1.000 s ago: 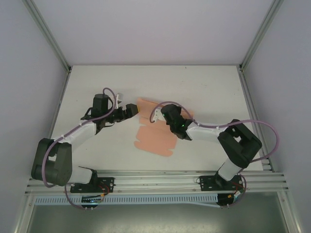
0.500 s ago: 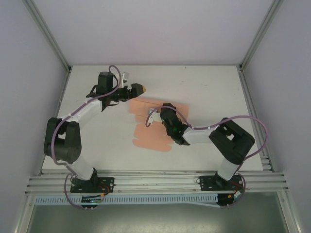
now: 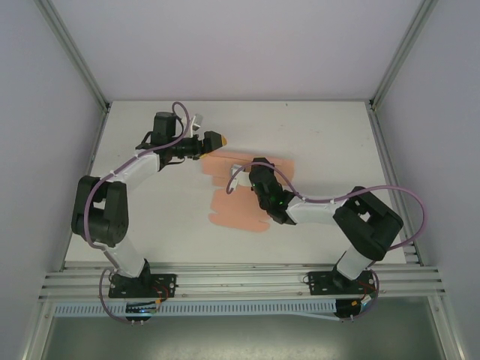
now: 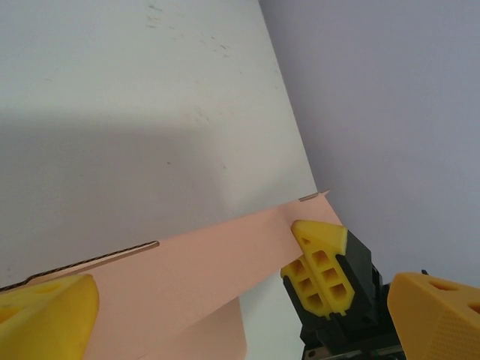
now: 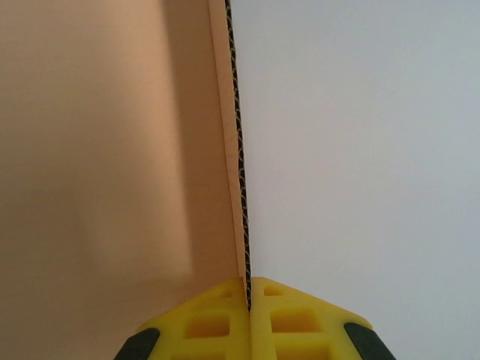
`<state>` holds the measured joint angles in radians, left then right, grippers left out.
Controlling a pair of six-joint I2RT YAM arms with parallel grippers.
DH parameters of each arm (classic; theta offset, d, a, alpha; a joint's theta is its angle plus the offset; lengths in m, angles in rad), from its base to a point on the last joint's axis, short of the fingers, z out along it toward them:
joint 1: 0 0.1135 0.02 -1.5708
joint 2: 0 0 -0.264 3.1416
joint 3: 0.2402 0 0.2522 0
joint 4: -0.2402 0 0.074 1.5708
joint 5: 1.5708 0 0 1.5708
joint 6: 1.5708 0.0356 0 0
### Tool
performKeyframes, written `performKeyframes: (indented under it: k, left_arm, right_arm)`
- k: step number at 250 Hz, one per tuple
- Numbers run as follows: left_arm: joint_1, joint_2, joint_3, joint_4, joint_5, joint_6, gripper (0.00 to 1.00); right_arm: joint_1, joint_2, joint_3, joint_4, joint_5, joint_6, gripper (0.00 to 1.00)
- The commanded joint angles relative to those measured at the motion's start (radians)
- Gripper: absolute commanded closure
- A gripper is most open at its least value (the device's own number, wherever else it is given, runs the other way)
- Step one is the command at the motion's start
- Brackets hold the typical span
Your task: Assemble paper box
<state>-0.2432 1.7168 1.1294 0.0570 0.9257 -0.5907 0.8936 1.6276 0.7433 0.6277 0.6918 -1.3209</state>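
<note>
The paper box (image 3: 238, 208) is a flat salmon-pink card sheet in the middle of the table, with its far flap (image 3: 274, 163) raised. My right gripper (image 3: 255, 168) is shut on that flap. In the right wrist view its yellow fingertips (image 5: 249, 300) pinch the corrugated edge (image 5: 238, 150). My left gripper (image 3: 213, 142) hovers at the sheet's far left corner, wide open. In the left wrist view its jaws (image 4: 244, 319) straddle the pink card (image 4: 187, 270). The right gripper's closed fingers (image 4: 321, 262) hold the flap near its middle.
The white table (image 3: 322, 135) has grey walls on both sides and a metal rail (image 3: 240, 279) along the near edge. Both arm bases stand on that rail. The table's edge meets the wall (image 4: 375, 112) well beyond the flap.
My left gripper has left the sheet's left edge and swung to its far left corner. The right gripper has moved slightly left with the flap, and the sheet shifted with it.
</note>
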Motion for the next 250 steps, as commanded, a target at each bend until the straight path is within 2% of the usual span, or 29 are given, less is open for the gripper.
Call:
performKeyframes:
  k: [1, 46, 76, 129, 169, 207, 250]
  left_arm:
    - [-0.039, 0.014, -0.032, 0.056, 0.135, -0.031, 0.02]
    - [-0.076, 0.006, -0.029, 0.019, 0.130, -0.018, 0.02]
    - [-0.079, 0.013, -0.028, 0.040, 0.134, -0.032, 0.02]
    - [-0.082, 0.056, -0.060, 0.330, 0.226, -0.225, 0.02]
    - [-0.097, 0.071, -0.059, 0.385, 0.225, -0.258, 0.04]
    - [-0.099, 0.041, -0.062, 0.267, 0.190, -0.146, 0.04]
    - [-0.094, -0.063, -0.113, 0.031, 0.027, 0.086, 0.02]
  right_arm:
    - [0.027, -0.017, 0.005, 0.130, -0.013, 0.062, 1.00]
    - [0.033, -0.004, -0.011, 0.206, -0.018, 0.120, 1.00]
    - [0.037, -0.020, -0.014, 0.153, -0.066, 0.161, 1.00]
    - [0.071, 0.040, -0.026, 0.187, -0.069, 0.148, 1.00]
    - [0.083, 0.083, -0.030, 0.245, -0.060, 0.139, 1.00]
    - [0.061, 0.048, -0.042, 0.238, -0.064, 0.172, 1.00]
    - [0.024, -0.072, -0.064, 0.067, -0.116, 0.215, 1.00]
